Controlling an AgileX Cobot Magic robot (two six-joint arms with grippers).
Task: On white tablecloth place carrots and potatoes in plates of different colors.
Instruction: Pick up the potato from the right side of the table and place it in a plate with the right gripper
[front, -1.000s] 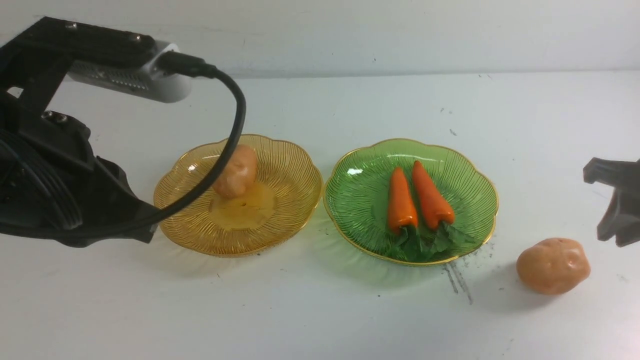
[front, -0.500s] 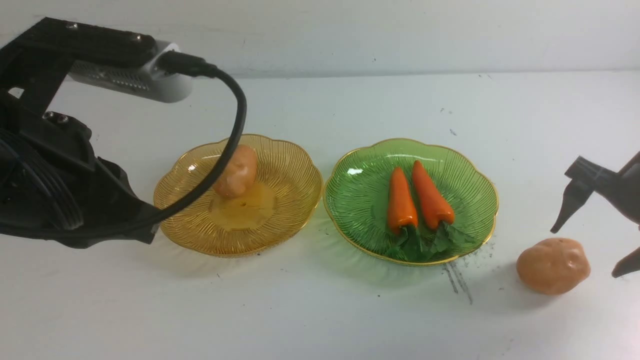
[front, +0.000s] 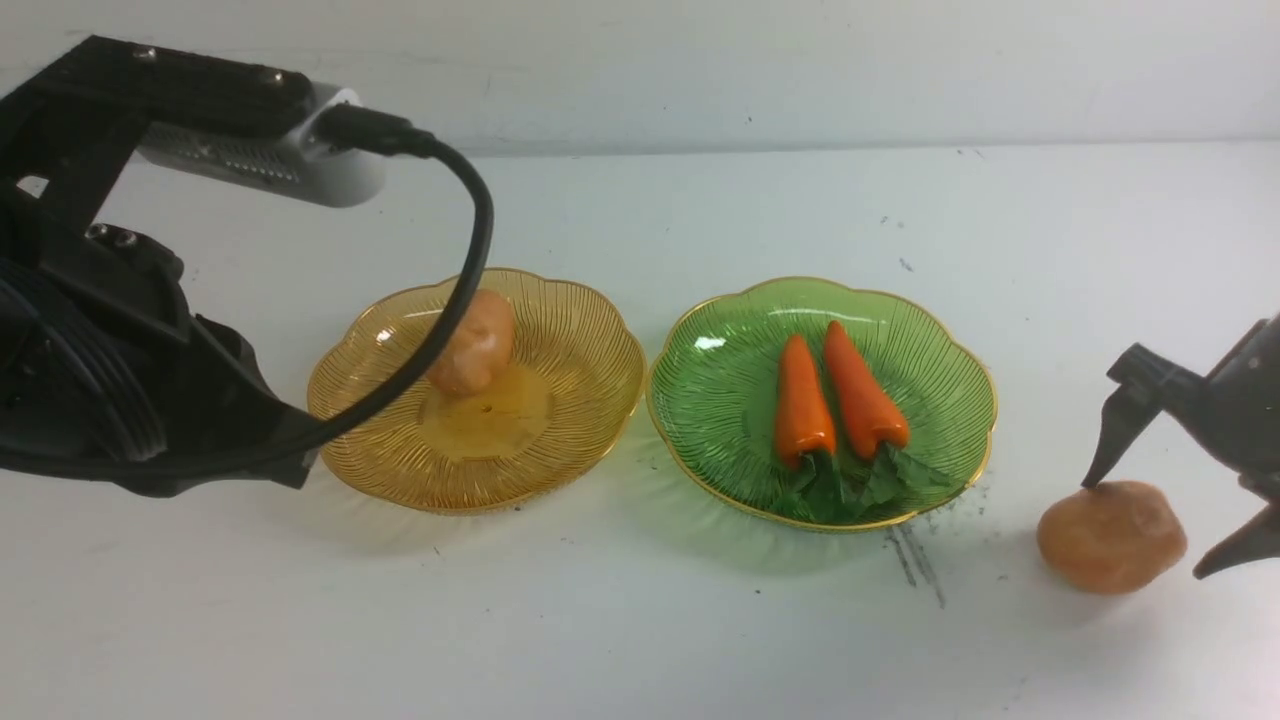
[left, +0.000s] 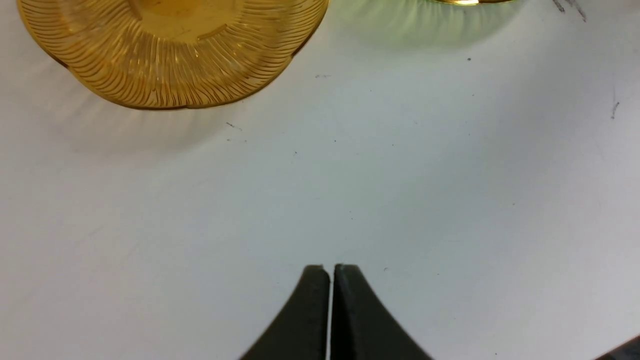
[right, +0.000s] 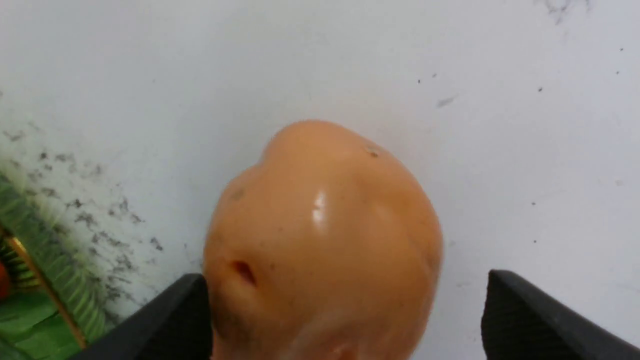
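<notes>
The second tan-orange, lumpy toy potato (front: 1110, 537) lies on the plain white tablecloth (front: 640, 620), at the near right, just beside the green ribbed plastic plate (front: 950, 400) but not touching it. The right gripper (front: 1145, 529) stands over it with the jaws spread wide, one finger on each side. In the right wrist view, one finger looks to be against the skin of the potato and the other is clearly apart from it.

The left gripper (left: 330, 270) has its jaws pressed together, holds nothing, and hovers over bare cloth near the amber-yellow ribbed plastic plate (front: 600, 440). In this plate lies the other tan-orange potato (front: 472, 342). Both glossy orange carrots (front: 803, 400) with green leafy tops lie side by side in the green plate.

I judge the loose potato to be light, hollow and rather stiff, with a shiny skin that can slip. Being round, it may roll away if only one finger pushes it. It is best to take hold across the widest middle part, with the fingers low on both flanks, closing evenly.
</notes>
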